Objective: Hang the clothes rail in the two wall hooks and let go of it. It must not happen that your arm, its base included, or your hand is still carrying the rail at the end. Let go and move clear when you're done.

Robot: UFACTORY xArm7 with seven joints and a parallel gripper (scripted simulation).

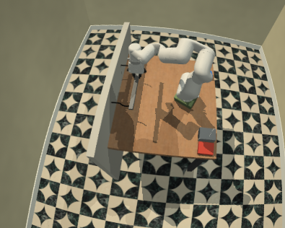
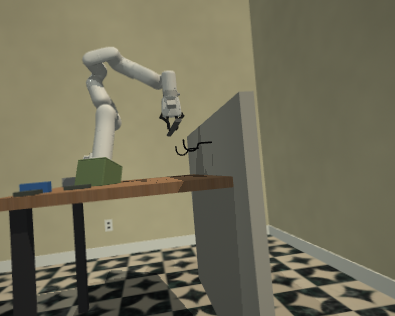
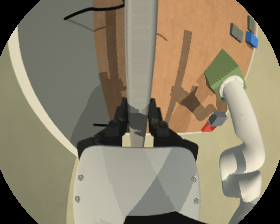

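My gripper (image 1: 136,75) (image 2: 172,126) (image 3: 138,105) is shut on one end of the clothes rail (image 1: 133,94) (image 3: 140,30), a long pale grey bar. It holds the rail level above the table, parallel to the grey wall panel (image 1: 107,104) (image 2: 227,165) and a little out from it. Two black wall hooks stick out of the panel: the far hook (image 1: 124,65) is beside my gripper, and the near hook (image 1: 119,104) (image 3: 91,11) is beside the rail's free end. In the side view the hooks (image 2: 186,148) sit below and to the right of my gripper. The rail does not touch them.
The wooden table (image 1: 178,144) (image 2: 112,192) stands against the panel. The arm's green base block (image 1: 185,102) (image 2: 98,171) is at the table's right side. A grey and red box (image 1: 206,143) lies at the front right corner.
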